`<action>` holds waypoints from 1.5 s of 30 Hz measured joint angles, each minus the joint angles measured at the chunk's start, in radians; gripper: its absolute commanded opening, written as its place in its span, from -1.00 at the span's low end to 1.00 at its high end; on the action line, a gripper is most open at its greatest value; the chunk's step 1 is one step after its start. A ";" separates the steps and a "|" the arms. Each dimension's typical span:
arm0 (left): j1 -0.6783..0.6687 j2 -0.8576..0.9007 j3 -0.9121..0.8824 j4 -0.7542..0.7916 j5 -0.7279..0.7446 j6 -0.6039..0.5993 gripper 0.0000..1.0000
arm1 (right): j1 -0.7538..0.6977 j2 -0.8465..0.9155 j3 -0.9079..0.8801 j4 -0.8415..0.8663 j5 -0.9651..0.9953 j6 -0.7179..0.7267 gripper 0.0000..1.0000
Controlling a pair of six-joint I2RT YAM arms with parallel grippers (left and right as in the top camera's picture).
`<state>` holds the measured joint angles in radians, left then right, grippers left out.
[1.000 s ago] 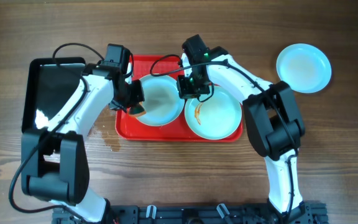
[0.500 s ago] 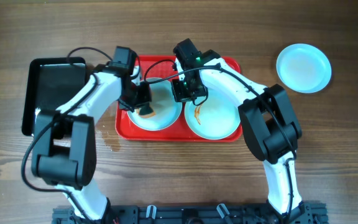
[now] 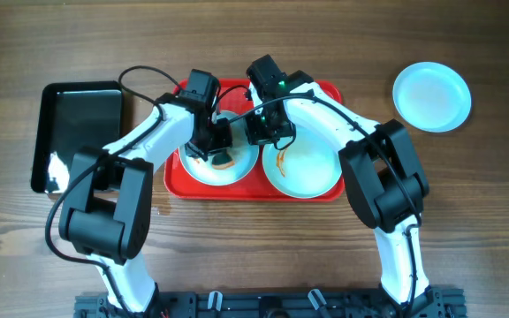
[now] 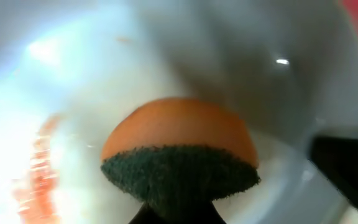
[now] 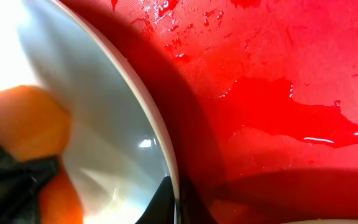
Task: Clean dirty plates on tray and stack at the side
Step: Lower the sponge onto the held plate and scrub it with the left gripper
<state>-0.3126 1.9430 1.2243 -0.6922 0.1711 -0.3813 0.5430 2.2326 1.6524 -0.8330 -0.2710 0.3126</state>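
Scrubbing is the step I judge to be in hand. My left jaws point(image 3: 217, 146) are clenched on the sponge point(image 4: 179, 149), orange side pressed into the left plate point(image 3: 244, 162), with an orange smear point(image 4: 39, 168) just beside it. My right jaws point(image 3: 263, 130) sit at that plate's far right rim. In the right wrist view the rim runs in between them with one fingertip point(image 5: 168, 190) against it, so I read them as pinched on it to steady it.

Both dirty plates lie side by side on the tray point(image 3: 237, 193), mid-worktop toward the far edge. The right plate point(image 3: 316, 172) has its sauce streak point(image 3: 281, 162) unwiped. A third plate point(image 3: 431, 97) sits apart near the far right corner and looks clean. The black tray point(image 3: 78, 132) lies toward the left edge.

The plates look stiff, light and glossy. Water is pooled on the tray point(image 5: 278, 112), so I expect them to be slippery. The rim is the only place to grip. I would pinch it squarely, lift level, and set it down gently in case it chips.
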 measured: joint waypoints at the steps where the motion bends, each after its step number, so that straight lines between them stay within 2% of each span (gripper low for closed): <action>1: -0.002 0.000 0.004 -0.016 -0.041 -0.002 -0.92 | 0.000 0.000 0.000 0.000 0.000 0.000 -0.91; 5: -0.004 0.000 0.014 -0.069 -0.200 -0.006 -0.91 | 0.000 0.000 0.000 0.000 0.000 0.000 -0.91; 7: -0.007 0.000 0.015 -0.081 -0.256 -0.006 -0.82 | 0.000 0.000 0.000 0.000 0.000 0.000 -0.91; 10: -0.011 0.000 0.015 -0.092 -0.322 -0.010 -0.81 | 0.000 0.000 0.000 0.000 0.000 0.000 -0.92; 11: -0.012 0.000 0.015 -0.092 -0.341 -0.010 -0.78 | 0.000 0.000 0.000 0.000 0.000 0.000 -0.91; 12: -0.012 0.000 0.015 -0.090 -0.352 -0.010 -0.56 | 0.000 0.000 0.000 0.000 0.000 0.000 -0.92; 15: -0.012 0.000 0.014 -0.085 -0.381 -0.010 -0.44 | 0.000 0.000 0.000 0.000 0.000 0.000 -0.92; 32: -0.006 0.016 0.157 -0.209 -0.290 -0.014 -0.45 | 0.000 0.000 0.000 0.000 0.000 0.000 -0.91; 36: -0.006 0.016 0.157 -0.244 -0.285 -0.014 -0.37 | 0.000 0.000 0.000 0.000 0.000 0.000 -0.91; 40: -0.006 0.016 0.154 -0.248 -0.284 -0.014 -0.44 | 0.000 0.000 0.000 0.000 0.000 0.000 -0.92; 44: -0.006 0.016 0.133 -0.246 -0.281 -0.014 -0.92 | 0.000 0.000 0.000 0.000 0.000 0.000 -0.92; 45: -0.006 0.016 0.130 -0.245 -0.281 -0.018 -0.92 | 0.000 0.000 0.000 0.000 0.000 0.000 -0.91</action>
<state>-0.3191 1.9587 1.3544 -0.9367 -0.1097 -0.3992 0.5426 2.2326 1.6524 -0.8333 -0.2707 0.3126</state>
